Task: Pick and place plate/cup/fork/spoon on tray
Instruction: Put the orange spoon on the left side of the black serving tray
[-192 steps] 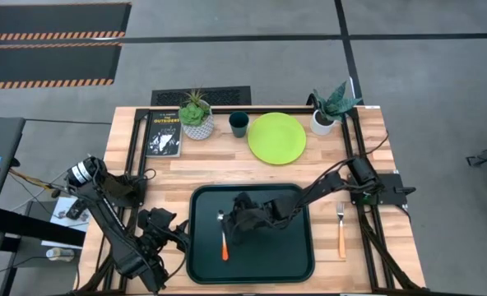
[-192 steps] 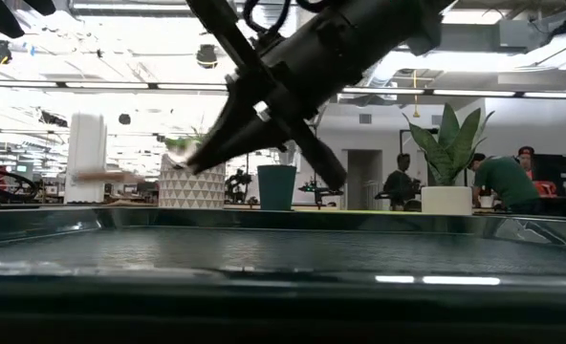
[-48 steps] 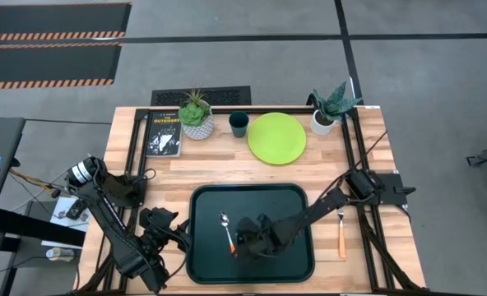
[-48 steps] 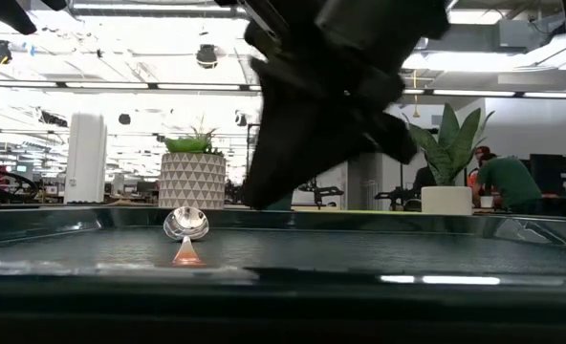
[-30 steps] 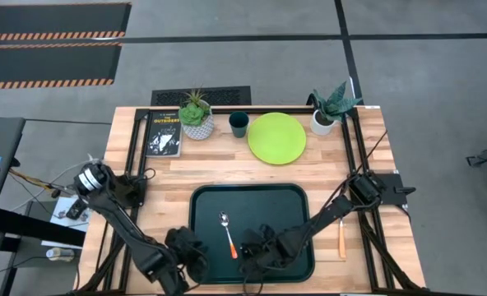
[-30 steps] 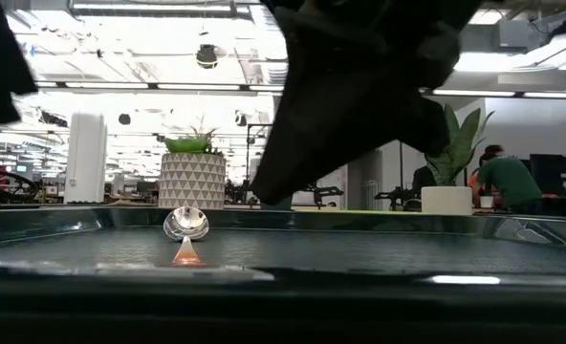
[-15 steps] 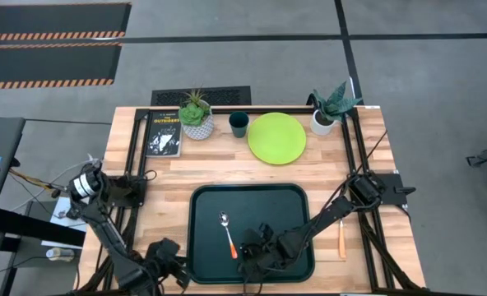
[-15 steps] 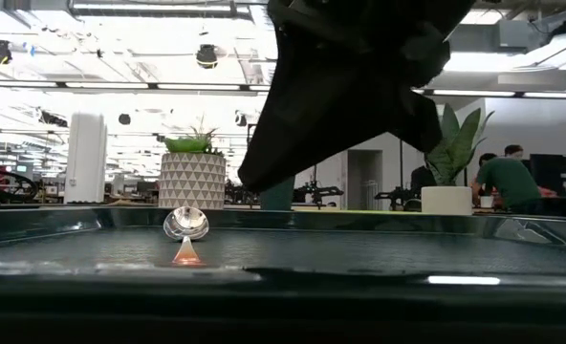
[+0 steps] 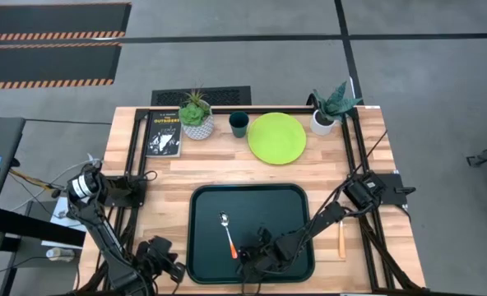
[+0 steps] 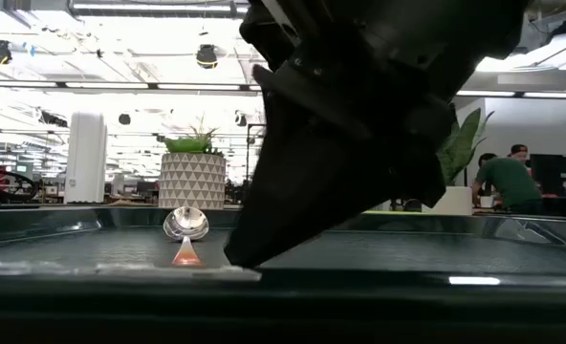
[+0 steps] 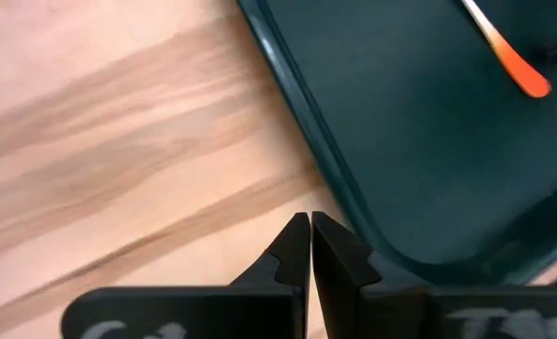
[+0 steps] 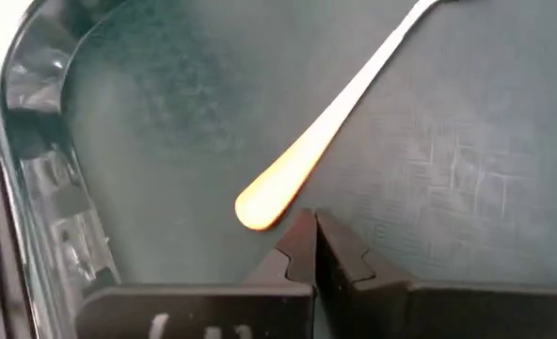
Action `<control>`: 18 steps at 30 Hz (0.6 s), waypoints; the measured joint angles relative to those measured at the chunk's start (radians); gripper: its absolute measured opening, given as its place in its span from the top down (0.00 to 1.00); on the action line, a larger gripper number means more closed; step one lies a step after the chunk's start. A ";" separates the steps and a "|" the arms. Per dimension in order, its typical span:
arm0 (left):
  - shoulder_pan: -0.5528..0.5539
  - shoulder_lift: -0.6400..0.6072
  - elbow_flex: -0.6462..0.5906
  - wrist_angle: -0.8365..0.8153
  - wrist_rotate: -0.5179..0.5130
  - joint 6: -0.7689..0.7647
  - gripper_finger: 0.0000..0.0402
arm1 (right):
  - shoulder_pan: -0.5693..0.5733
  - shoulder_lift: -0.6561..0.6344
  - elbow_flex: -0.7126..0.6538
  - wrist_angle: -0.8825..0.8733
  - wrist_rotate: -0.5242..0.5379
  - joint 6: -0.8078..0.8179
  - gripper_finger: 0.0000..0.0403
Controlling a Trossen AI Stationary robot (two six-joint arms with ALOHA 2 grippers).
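Observation:
The spoon [image 9: 228, 234] lies flat on the floor of the dark tray [image 9: 276, 210], its bowl toward the far side and its orange handle end [image 12: 260, 209] toward the near side. My right gripper [image 9: 245, 256] is shut, low over the tray floor [image 10: 233, 261], its tips just beside that handle end [image 12: 309, 224]. Shut as well, my left gripper [image 9: 171, 265] hangs over bare wood [image 11: 310, 226] off the tray's near left corner. Right of the tray, the fork [image 9: 340, 238] rests on the table. The lime plate [image 9: 276, 137] and dark cup [image 9: 238, 124] stand at the far edge.
Two potted plants [image 9: 196, 115] [image 9: 330, 107] and a black book [image 9: 163, 134] stand along the far edge beside the cup and plate. The tray's raised rim [image 11: 335, 188] runs close past my left fingers. Bare wood lies between the tray and the far row.
My right gripper has sunk toward the tray floor near the spoon's handle end; the spoon has been set down on the tray. My left gripper has drawn back from the tray's near left corner toward the table's near edge.

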 joint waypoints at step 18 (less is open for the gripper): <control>0.005 0.065 -0.001 0.046 -0.001 0.000 1.00 | 0.002 0.016 0.000 0.055 0.001 0.007 0.96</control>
